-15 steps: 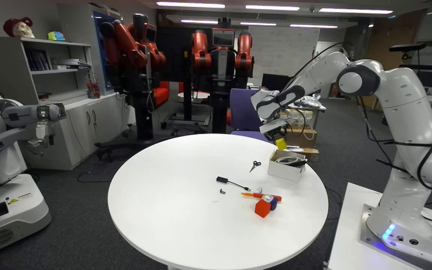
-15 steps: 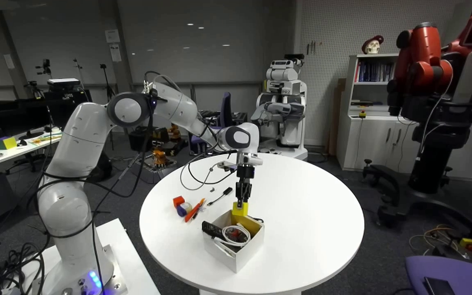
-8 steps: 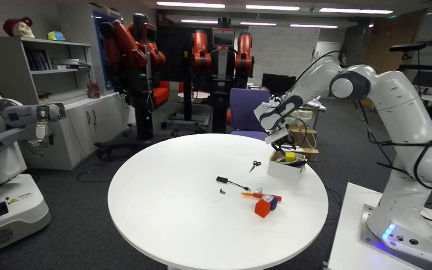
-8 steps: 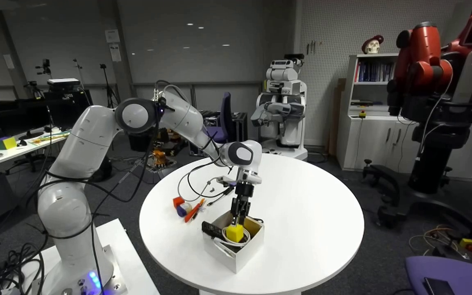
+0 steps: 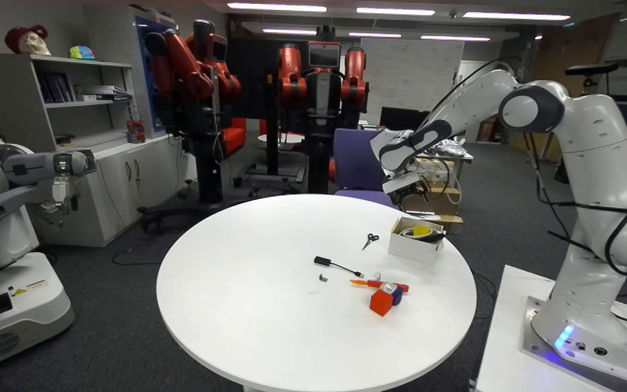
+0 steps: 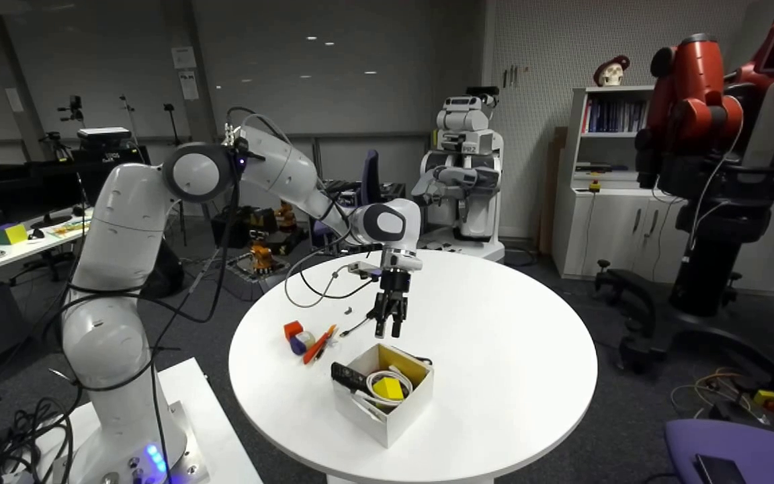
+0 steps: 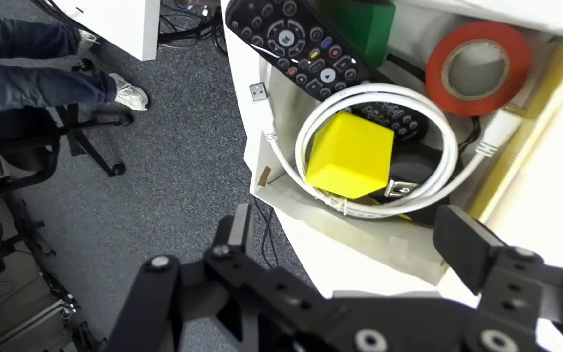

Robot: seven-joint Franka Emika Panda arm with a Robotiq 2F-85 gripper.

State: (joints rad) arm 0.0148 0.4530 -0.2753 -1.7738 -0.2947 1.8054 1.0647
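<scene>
A black, two-fingered robotic gripper (image 6: 388, 331), spread wide and holding nothing, hangs near and higher than an open-topped white cardboard box (image 6: 410, 411) on a round white table (image 6: 508, 349). Inside the box, a faceted yellow block (image 7: 352, 154) lies within the loop of a coiled white USB cable (image 7: 450, 144), near a black remote control (image 7: 306, 54), a green block (image 7: 374, 29) and a red roll of tape (image 7: 516, 68).

Wrist cam | my gripper (image 7: 352, 232): fingers spread wide, clear of the yellow block (image 7: 352, 154) | in the white box (image 7: 384, 244) I see that block within a coil of white cable (image 7: 450, 149) | black remote (image 7: 306, 54) partly under the coil, green block (image 7: 377, 34) beside it, red tape roll (image 7: 520, 68) also in the box | at left: jeans-clad legs (image 7: 42, 88), grey carpet (image 7: 188, 151)
</scene>
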